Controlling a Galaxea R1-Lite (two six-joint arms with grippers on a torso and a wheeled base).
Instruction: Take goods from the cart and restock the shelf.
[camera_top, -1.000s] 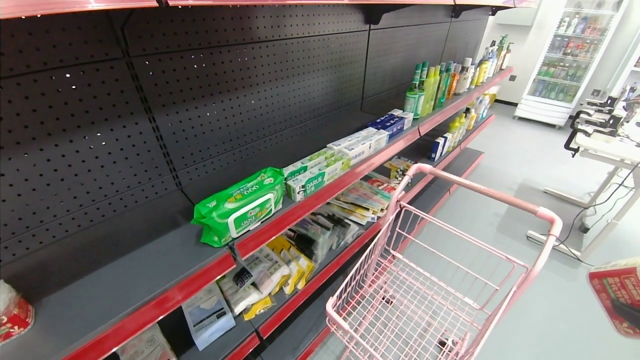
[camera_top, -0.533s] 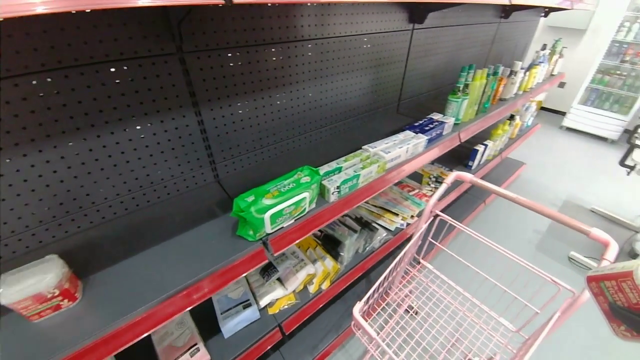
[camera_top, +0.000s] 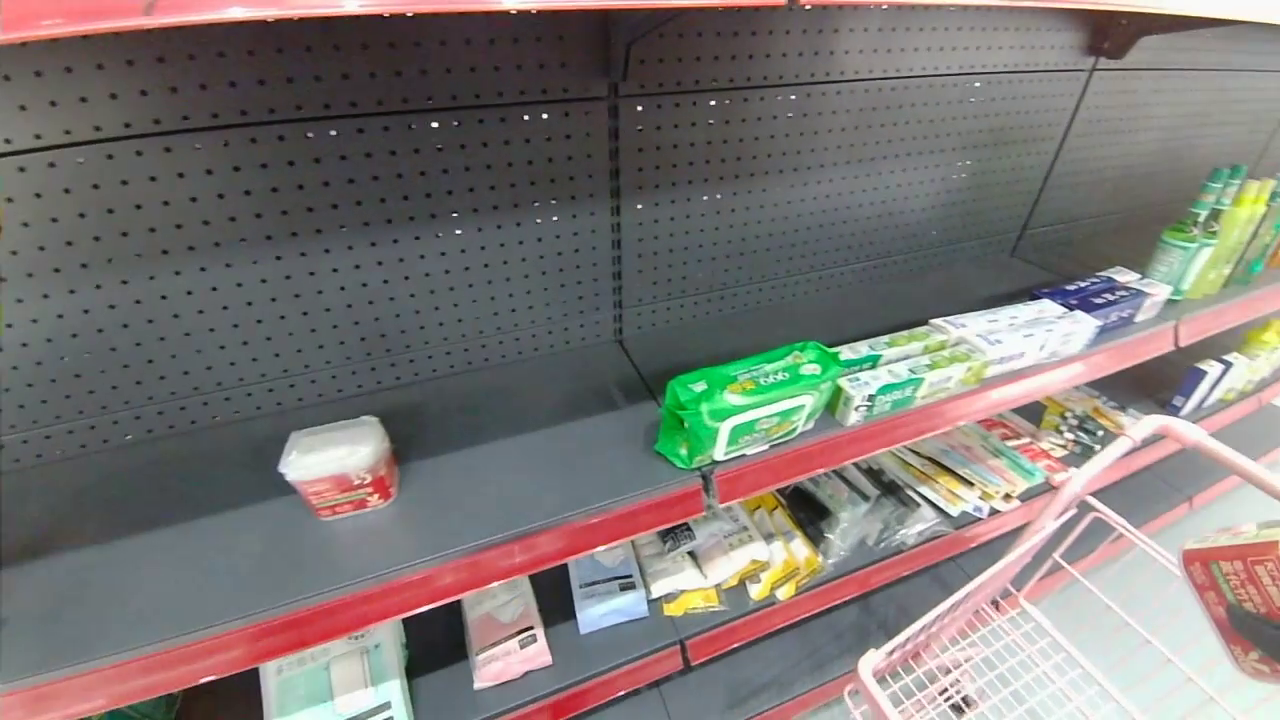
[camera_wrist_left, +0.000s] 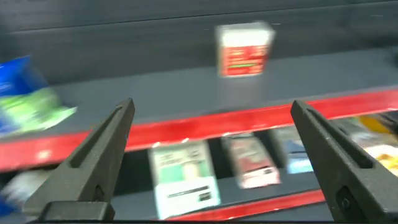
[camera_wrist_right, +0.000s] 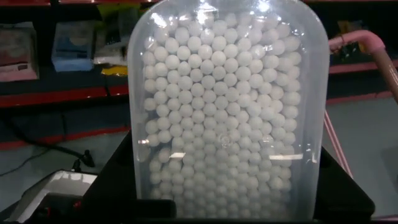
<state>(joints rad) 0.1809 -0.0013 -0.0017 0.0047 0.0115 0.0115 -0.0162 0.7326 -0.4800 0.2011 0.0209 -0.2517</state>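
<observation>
Clear plastic tub, red-labelled, sits clamped in the right gripper beside the pink cart. Left gripper is spread wide, facing a matching tub on the grey shelf, well apart from green wipes.

Grey shelf carries red-labelled tub, green wipes pack, toothpaste boxes.

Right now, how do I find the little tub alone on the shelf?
Find the grey, red-edged shelf below the black pegboard wall. Left of the green wipes pack, across a bare gap, stands a small tub. On that shelf only it has a red label under a whitish top; a second tub is in the right gripper.
</observation>
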